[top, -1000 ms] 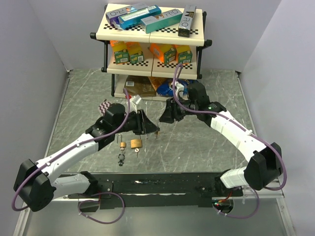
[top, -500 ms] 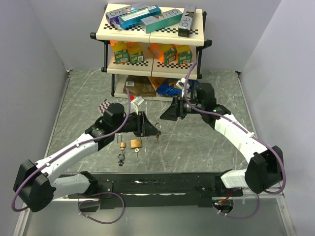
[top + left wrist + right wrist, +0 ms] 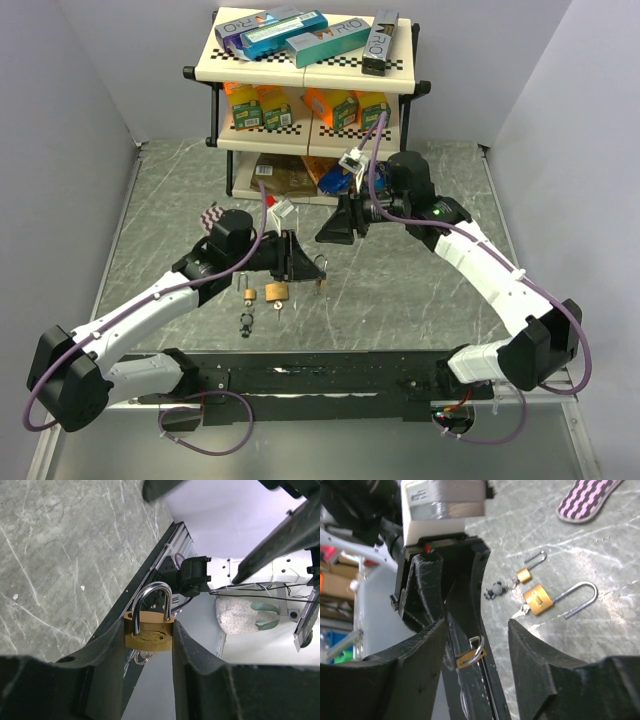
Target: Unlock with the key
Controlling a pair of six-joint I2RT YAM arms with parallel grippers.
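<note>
The left gripper (image 3: pixel 306 262) pinches the padlock (image 3: pixel 148 636) by its sides, raised off the table (image 3: pixel 420 290), likely presenting it to the right gripper (image 3: pixel 476 625), whose fingers are spread and empty; a key ring (image 3: pixel 141 658) dangles beneath.

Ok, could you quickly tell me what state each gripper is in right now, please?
Left gripper: closed on the brass padlock.
Right gripper: open, with nothing between its fingers.
</note>
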